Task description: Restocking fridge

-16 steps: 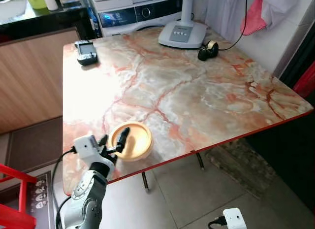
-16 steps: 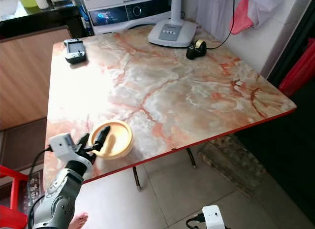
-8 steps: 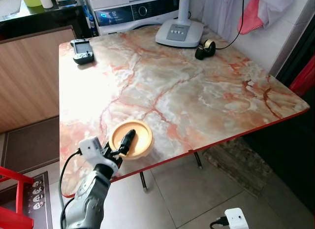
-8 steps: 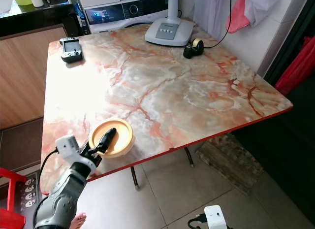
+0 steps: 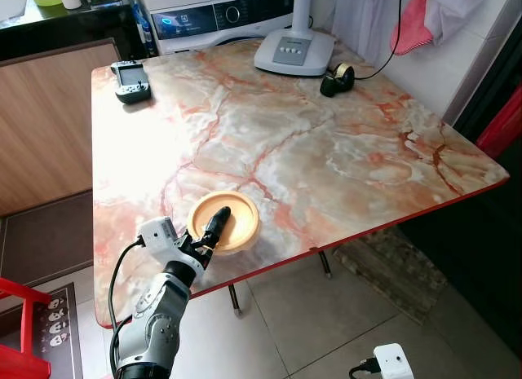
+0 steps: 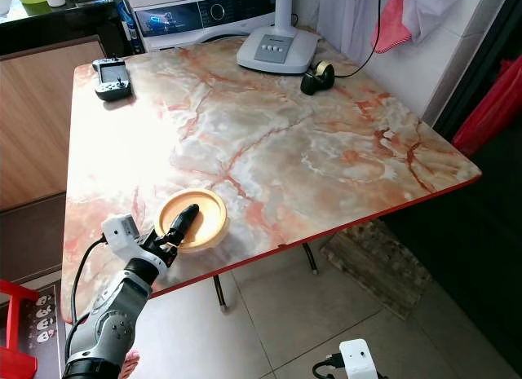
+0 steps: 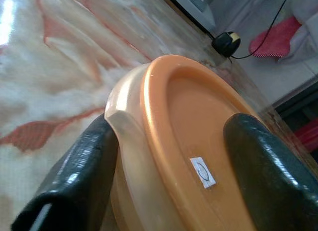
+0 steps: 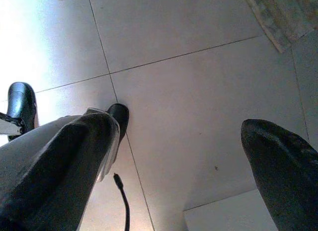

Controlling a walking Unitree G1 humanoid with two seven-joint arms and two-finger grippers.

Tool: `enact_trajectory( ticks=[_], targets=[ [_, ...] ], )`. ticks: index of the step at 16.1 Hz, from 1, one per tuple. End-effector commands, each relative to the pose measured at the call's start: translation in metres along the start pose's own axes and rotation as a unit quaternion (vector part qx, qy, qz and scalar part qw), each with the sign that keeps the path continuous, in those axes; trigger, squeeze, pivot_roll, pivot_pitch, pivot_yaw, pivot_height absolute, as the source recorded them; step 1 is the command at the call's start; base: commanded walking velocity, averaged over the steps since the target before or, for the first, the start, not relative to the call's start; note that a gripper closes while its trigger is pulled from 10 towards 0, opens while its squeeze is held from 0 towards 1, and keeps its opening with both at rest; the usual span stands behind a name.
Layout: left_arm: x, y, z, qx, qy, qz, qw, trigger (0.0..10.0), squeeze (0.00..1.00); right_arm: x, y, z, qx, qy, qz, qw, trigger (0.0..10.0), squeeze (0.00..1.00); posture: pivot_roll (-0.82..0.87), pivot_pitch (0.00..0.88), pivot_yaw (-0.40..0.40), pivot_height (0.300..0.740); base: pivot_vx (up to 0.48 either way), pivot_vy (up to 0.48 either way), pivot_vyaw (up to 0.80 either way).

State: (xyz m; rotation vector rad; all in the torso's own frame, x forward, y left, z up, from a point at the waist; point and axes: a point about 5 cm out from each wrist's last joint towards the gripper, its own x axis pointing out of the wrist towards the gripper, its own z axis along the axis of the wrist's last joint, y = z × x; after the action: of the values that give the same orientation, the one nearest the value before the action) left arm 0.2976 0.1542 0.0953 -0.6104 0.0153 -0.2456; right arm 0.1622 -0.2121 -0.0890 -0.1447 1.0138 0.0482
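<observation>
Left wrist view: left gripper (image 7: 164, 156) straddling rim of orange bowl (image 7: 198, 141), fingers closing on it, bowl sitting near front edge of marble table (image 5: 326, 151). Right gripper (image 8: 174, 156) hanging spread apart, empty, over floor.

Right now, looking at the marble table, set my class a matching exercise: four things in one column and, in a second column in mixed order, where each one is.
Column one:
1. orange bowl
2. handheld device
3. tape roll
4. fan base

Column two:
A. far left corner of the table
B. near edge of the table, its rim between the fingers of the left tool
C. far edge of the table, in front of the washing machine
D. just right of the fan base, by a black cable

Pairs: 1-B, 2-A, 3-D, 4-C
</observation>
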Motion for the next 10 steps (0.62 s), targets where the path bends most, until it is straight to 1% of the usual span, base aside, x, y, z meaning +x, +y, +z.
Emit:
enact_trajectory(
  ticks=[1,4,6,8,10],
  targets=[
    [0.001,-0.007,0.002,-0.003,0.000,-0.017,1.000,0.0,0.00,-0.001,-0.001,-0.002,-0.002,0.001,0.000,1.000,10.0,0.00,-0.08,0.097,-0.022,0.740,0.000,0.000,0.00],
    [0.002,-0.011,0.006,0.000,-0.005,-0.026,1.000,0.0,0.00,-0.001,0.000,-0.002,-0.003,0.001,0.001,1.000,10.0,0.00,-0.08,0.092,-0.022,0.740,0.000,0.000,0.00],
    [0.004,-0.015,0.009,0.016,-0.003,-0.039,0.999,0.0,0.00,-0.001,0.000,-0.003,-0.004,0.002,0.001,1.000,10.0,0.00,-0.08,0.087,-0.019,0.740,0.000,0.000,0.00],
    [0.005,-0.019,0.010,0.014,-0.004,-0.044,0.999,0.0,0.00,-0.001,0.000,-0.003,-0.005,0.002,0.002,1.000,10.0,0.00,-0.08,0.081,-0.017,0.740,0.000,0.000,0.00],
    [0.003,-0.019,0.008,0.013,0.000,-0.040,0.999,0.0,0.00,-0.001,0.001,-0.004,-0.005,0.003,0.003,1.000,10.0,0.00,-0.08,0.073,-0.013,0.740,0.000,0.000,0.00]
  ],
)
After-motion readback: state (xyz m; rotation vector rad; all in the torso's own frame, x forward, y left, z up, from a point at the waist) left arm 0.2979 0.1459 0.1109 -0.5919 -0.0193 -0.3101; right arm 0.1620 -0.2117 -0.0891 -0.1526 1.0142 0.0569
